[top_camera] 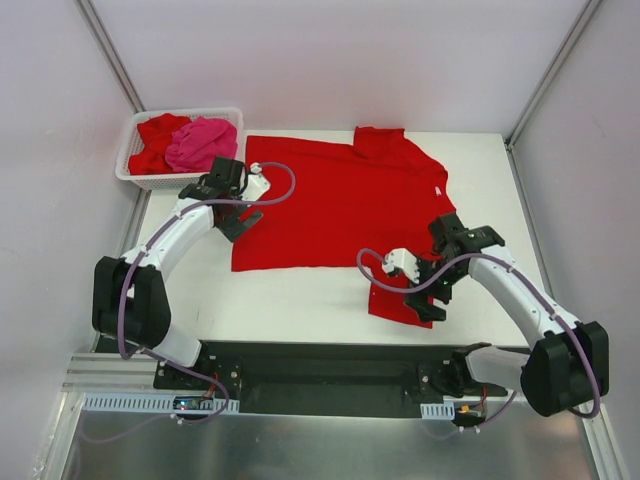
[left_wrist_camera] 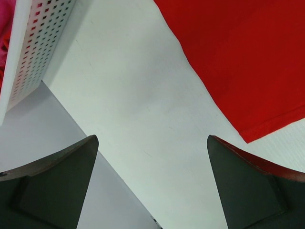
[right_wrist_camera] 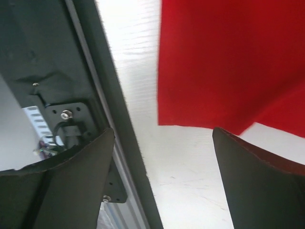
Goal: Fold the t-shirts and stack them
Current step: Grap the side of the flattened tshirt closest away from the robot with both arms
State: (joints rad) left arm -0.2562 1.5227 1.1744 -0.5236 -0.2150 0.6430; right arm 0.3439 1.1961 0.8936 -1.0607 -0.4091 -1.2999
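Note:
A bright red t-shirt (top_camera: 335, 200) lies spread flat on the white table, one sleeve (top_camera: 398, 300) reaching toward the near edge. My left gripper (top_camera: 240, 224) hovers at the shirt's left edge, open; in the left wrist view its gripper (left_wrist_camera: 151, 138) frames bare table, with the red cloth (left_wrist_camera: 248, 57) up to the right. My right gripper (top_camera: 428, 304) stands open beside the near sleeve. In the right wrist view the gripper (right_wrist_camera: 163, 130) holds nothing and the red cloth (right_wrist_camera: 224, 62) lies just beyond the tips. More t-shirts, red (top_camera: 155, 140) and hot pink (top_camera: 203, 142), are bunched in the basket.
The white lattice basket (top_camera: 178, 180) stands at the back left corner; its wall (left_wrist_camera: 38, 43) is close to my left gripper. The table's dark near edge strip (right_wrist_camera: 119, 119) runs right beside my right gripper. Grey walls enclose the table on three sides.

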